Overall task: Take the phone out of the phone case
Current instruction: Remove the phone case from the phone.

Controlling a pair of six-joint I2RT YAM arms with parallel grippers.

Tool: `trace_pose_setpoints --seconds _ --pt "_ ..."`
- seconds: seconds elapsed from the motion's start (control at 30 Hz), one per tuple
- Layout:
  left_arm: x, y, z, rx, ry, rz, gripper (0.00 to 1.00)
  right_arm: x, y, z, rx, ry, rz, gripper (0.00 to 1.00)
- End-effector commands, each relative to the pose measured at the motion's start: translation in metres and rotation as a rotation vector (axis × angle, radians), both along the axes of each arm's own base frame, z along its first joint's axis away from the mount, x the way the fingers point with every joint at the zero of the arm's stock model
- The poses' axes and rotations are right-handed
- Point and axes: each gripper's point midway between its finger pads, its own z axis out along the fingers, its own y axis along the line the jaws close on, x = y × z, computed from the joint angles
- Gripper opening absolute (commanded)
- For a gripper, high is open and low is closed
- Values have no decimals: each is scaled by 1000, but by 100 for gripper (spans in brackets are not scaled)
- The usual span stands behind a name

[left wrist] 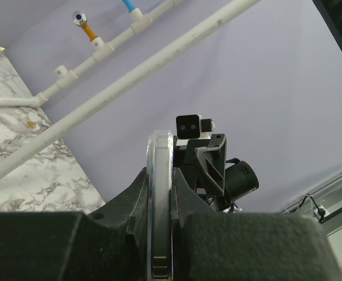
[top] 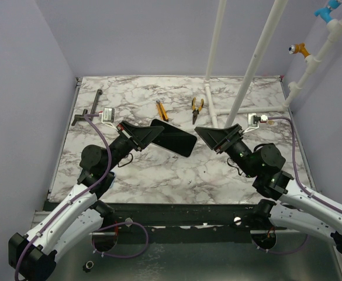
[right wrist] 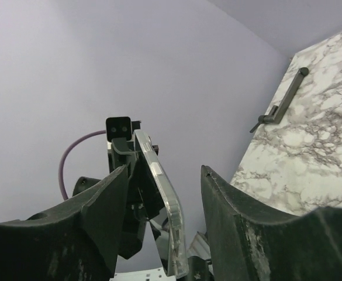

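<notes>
The phone (top: 173, 137), a dark slab in a clear phone case (right wrist: 166, 205), is held up off the marble table (top: 159, 175). My left gripper (top: 151, 133) is shut on its left end. In the left wrist view the cased phone (left wrist: 160, 199) stands edge-on, pinched between both fingers of that gripper (left wrist: 160, 181). My right gripper (top: 199, 132) is at the phone's right end and is open. In the right wrist view the case's clear rim stands between the spread jaws of the right gripper (right wrist: 165, 172), nearer the left finger (right wrist: 103, 199), and I see no contact with either finger.
Yellow-handled pliers (top: 197, 108), an orange-handled tool (top: 161, 110) and a black T-shaped tool (top: 89, 110) lie at the back of the table. White pipes (top: 252, 64) rise from the back right. Purple walls close in the sides.
</notes>
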Motion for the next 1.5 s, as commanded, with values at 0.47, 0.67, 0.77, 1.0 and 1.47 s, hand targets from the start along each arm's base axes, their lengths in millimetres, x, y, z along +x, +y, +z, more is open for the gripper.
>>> trace_pose_setpoints --seconds 0.47,0.67,0.77,1.0,1.47 --pt "-9 4 30 -113 -66 -42 0 -4 17 1 93 43 91 49" --pt "-8 6 26 -125 -54 -33 0 -6 17 -1 116 49 104 36" --pt "-8 6 25 -128 -49 -35 0 -6 16 -1 128 51 107 33" --pt "-8 6 23 -132 -42 -39 0 -7 17 4 168 51 120 33" --pt "-1 2 5 -117 10 -37 0 -14 9 31 298 -19 148 14"
